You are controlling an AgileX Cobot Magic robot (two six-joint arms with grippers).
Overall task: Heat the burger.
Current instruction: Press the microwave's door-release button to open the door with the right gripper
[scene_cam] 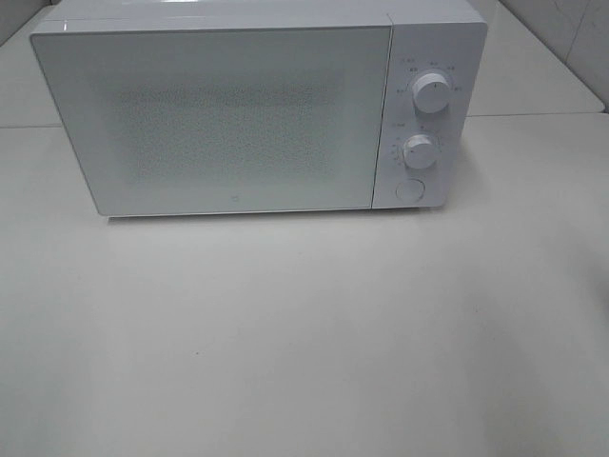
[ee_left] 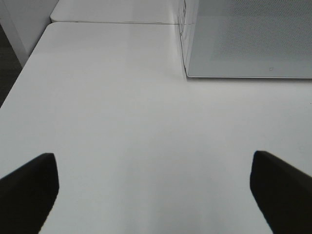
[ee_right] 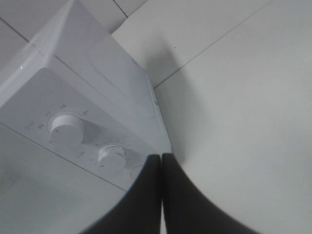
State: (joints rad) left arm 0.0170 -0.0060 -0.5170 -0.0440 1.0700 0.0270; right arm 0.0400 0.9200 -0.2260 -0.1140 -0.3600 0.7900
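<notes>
Nearest the camera lies the matte white table, smooth and bare from 3 o'clock round through 6 to 9 o'clock in the high view.

The left gripper hangs low over this surface with its two black, blunt fingers spread wide and nothing between them. In its wrist view the lower left corner of the oven door shows a little way ahead.

The right gripper has its dark, tapered fingers pressed flat together, holding nothing, just off the control-panel corner of the oven. Neither gripper shows in the high view.

At 12 o'clock stands a boxy white microwave oven with rounded corners, long axis running 9 to 3. Its glossy door is closed and faces 6 o'clock; a fine dotted mesh frosts the glass. On the panel at its 3 o'clock end sit an upper round knob, a lower round knob and a flat round button below them.

The burger shows in none of the views; whether it sits behind the frosted door cannot be told.

Behind the oven a seam joins a second white tabletop, and a pale tiled wall shows at 2 o'clock.
</notes>
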